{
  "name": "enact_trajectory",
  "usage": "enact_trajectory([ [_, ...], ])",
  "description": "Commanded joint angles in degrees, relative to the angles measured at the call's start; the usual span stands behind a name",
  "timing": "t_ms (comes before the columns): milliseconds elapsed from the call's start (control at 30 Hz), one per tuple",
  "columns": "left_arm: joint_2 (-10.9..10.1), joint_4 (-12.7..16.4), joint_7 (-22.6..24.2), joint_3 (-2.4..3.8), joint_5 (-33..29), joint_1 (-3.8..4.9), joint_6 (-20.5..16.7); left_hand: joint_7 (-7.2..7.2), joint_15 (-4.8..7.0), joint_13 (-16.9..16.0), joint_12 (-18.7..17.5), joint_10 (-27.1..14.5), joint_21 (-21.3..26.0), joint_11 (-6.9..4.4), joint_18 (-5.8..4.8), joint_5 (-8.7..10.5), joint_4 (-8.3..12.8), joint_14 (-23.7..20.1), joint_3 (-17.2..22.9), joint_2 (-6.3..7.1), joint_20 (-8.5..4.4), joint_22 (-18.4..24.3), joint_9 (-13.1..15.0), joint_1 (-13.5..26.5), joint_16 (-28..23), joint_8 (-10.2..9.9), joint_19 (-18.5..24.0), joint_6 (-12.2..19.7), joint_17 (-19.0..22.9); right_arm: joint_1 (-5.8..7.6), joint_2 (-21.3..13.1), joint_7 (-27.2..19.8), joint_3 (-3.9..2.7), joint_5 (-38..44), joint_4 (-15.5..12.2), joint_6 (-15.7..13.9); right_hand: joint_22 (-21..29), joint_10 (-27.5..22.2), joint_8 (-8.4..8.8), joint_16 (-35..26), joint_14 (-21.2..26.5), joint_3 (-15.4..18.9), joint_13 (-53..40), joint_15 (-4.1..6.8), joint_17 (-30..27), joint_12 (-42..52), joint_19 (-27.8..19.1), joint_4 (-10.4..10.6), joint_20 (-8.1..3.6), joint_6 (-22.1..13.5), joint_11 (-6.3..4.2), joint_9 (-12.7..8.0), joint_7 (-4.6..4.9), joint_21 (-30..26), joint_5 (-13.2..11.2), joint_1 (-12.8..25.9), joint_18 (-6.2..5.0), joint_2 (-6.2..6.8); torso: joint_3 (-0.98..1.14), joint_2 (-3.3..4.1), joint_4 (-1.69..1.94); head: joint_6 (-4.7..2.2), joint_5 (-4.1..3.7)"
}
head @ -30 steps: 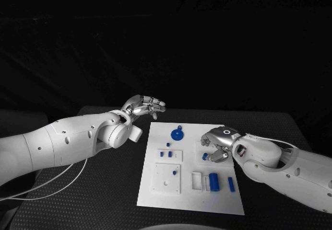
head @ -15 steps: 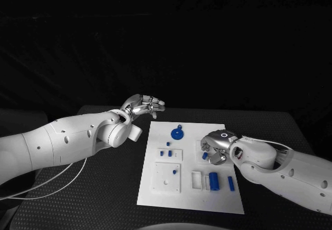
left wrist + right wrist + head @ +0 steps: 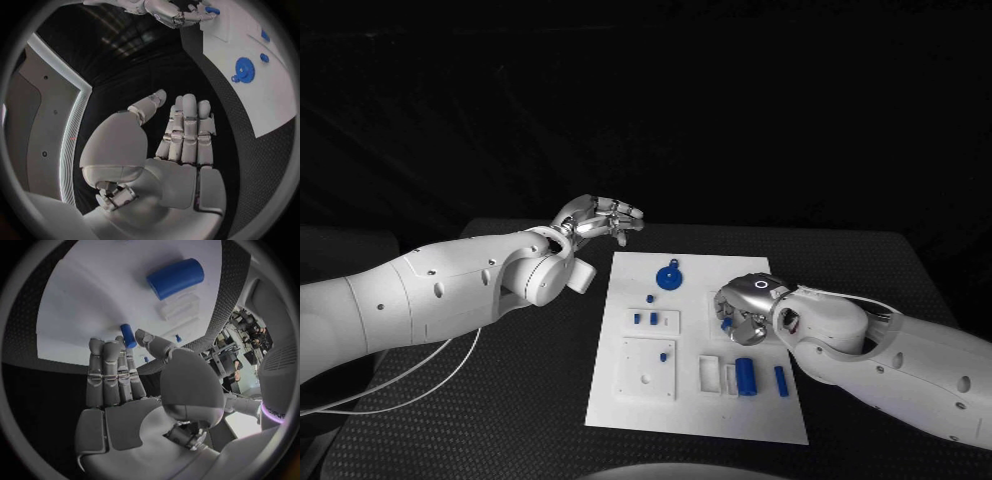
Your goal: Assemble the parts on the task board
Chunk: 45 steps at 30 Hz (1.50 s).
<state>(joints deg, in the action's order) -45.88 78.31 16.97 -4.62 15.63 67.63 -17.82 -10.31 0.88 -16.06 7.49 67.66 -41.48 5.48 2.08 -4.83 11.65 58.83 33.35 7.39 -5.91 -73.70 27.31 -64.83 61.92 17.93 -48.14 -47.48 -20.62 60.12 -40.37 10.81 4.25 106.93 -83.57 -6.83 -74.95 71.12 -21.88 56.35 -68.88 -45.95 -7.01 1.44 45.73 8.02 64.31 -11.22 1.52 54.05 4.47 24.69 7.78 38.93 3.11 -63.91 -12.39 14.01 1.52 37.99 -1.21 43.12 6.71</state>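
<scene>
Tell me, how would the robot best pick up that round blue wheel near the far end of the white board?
Probably from straight above. The blue wheel lies flat on the white board, so only its rim and the small tab on its edge offer a hold. Fingers on opposite sides of the rim look safest; the right hand is nearer, the left hand hovers off the board.

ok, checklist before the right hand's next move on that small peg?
1. Left hand off the task board, holding nothing: ok.
2. Right hand over the board at the small blue peg, peg between thumb and fingertips: ok.
3. Peg firmly gripped or lifted: cannot tell.
4. Blue gear apart from the right hand: ok.
5. Blue cylinder apart from the fingers: ok.
</scene>
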Motion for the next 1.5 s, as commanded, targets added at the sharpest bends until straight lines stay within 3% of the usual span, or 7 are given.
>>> enact_trajectory([
  [33,0.05,0.08,0.40,0.05,-0.25,0.09,0.70,-0.06,-0.30,0.06,-0.05,-0.13,0.23,0.14,0.60,-0.34,-0.02,-0.08,-0.19,0.08,-0.33,-0.07,0.08,0.45,-0.20,-0.30,-0.31,0.30,-0.10,-0.25,0.17,-0.39,0.04,1.54,0.24,0.33,-1.08,0.73,-0.27,0.11,-0.10,-0.36,-0.10,0.58,0.12,0.42,0.38,0.08,-0.09,0.60,-0.14,0.11,-0.02,0.32,-0.33,-0.33,-2.61,-1.01,0.04,0.01,0.00,0.13,-0.01],
  [333,0.06,0.09,0.38,0.05,-0.25,0.09,0.65,-0.06,-0.30,0.06,-0.04,-0.15,0.25,0.14,0.61,-0.36,-0.03,-0.08,-0.18,0.07,-0.33,-0.08,0.09,0.45,-0.21,-0.31,-0.32,0.31,-0.11,-0.43,0.29,-0.09,0.07,3.55,0.27,-2.51,-1.27,3.60,-1.34,1.19,-1.30,-3.05,-0.93,1.76,1.23,1.66,1.80,-1.48,-0.83,3.35,-1.34,0.42,-1.12,1.62,-0.32,-2.58,-2.61,-3.42,0.03,-0.02,-0.03,0.17,0.03],
  [700,0.13,-0.02,0.41,0.05,-0.25,0.09,0.61,-0.06,-0.30,0.05,-0.03,-0.17,0.27,0.14,0.63,-0.37,-0.04,-0.07,-0.17,0.02,-0.33,-0.10,0.10,0.44,-0.22,-0.32,-0.34,0.32,-0.13,-0.44,-0.86,-0.19,-0.10,4.30,-1.89,-5.39,-1.23,4.89,-1.59,1.88,-2.12,-4.62,-1.56,2.31,2.35,2.06,2.83,-1.72,-1.46,4.70,-1.89,0.44,-1.59,2.92,-0.32,-2.94,-2.61,-3.26,0.03,-0.03,-0.04,0.22,0.18],
  [933,0.24,-0.16,0.40,0.05,-0.25,0.08,0.61,-0.07,-0.31,0.05,-0.02,-0.20,0.28,0.15,0.63,-0.38,-0.08,-0.07,-0.17,-0.02,-0.32,-0.11,0.12,0.48,-0.23,-0.33,-0.36,0.34,-0.15,-0.12,-2.16,0.25,-3.51,4.69,-6.72,-5.81,-1.21,5.13,-1.63,1.94,-2.31,-4.88,-1.71,2.41,2.60,2.10,2.97,-1.64,-1.59,4.98,-1.99,0.45,-1.70,3.19,-0.32,-2.93,-2.61,-3.01,0.01,-0.03,-0.03,0.09,0.40],
  [1033,0.30,-0.17,0.39,0.05,-0.25,0.08,0.63,-0.07,-0.31,0.05,-0.02,-0.20,0.29,0.15,0.63,-0.39,-0.08,-0.07,-0.17,-0.03,-0.32,-0.12,0.12,0.48,-0.24,-0.33,-0.37,0.34,-0.15,0.00,-2.06,-0.04,-4.01,4.09,-8.46,-6.85,-1.21,5.21,-1.64,1.96,-2.37,-4.96,-1.77,2.44,2.68,2.12,3.02,-1.59,-1.62,5.08,-2.02,0.45,-1.73,3.28,-0.32,-2.91,-2.61,-2.92,0.01,-0.03,-0.03,0.11,0.48],
  [1333,0.66,-0.50,0.43,0.06,-0.25,0.08,0.71,-0.07,-0.31,0.05,0.00,-0.22,0.31,0.15,0.64,-0.41,-0.09,-0.06,-0.16,-0.05,-0.32,-0.13,0.13,0.48,-0.25,-0.34,-0.38,0.35,-0.17,-0.39,3.04,-2.04,-3.89,1.17,-8.95,-7.93,-1.17,5.44,-1.67,1.96,-2.52,-5.15,-1.90,2.53,2.87,2.16,3.25,-1.43,-1.76,5.30,-2.11,0.46,-1.81,3.53,-0.32,-2.86,-2.61,-2.82,0.02,0.00,-0.04,0.25,1.10],
  [1500,0.92,-0.72,0.43,0.06,-0.25,0.08,0.64,-0.07,-0.31,0.04,0.01,-0.22,0.32,0.15,0.65,-0.41,-0.09,-0.06,-0.16,-0.06,-0.32,-0.14,0.14,0.48,-0.25,-0.34,-0.38,0.35,-0.18,-3.06,6.29,-2.77,-3.51,1.38,-8.83,-8.09,-1.15,5.41,-1.63,1.94,-2.54,-5.22,-1.91,2.54,2.91,2.12,3.28,-1.40,-1.80,5.28,-2.12,0.45,-1.81,3.57,-0.32,-2.87,-2.61,-2.90,0.00,-0.02,0.08,0.26,1.38],
])
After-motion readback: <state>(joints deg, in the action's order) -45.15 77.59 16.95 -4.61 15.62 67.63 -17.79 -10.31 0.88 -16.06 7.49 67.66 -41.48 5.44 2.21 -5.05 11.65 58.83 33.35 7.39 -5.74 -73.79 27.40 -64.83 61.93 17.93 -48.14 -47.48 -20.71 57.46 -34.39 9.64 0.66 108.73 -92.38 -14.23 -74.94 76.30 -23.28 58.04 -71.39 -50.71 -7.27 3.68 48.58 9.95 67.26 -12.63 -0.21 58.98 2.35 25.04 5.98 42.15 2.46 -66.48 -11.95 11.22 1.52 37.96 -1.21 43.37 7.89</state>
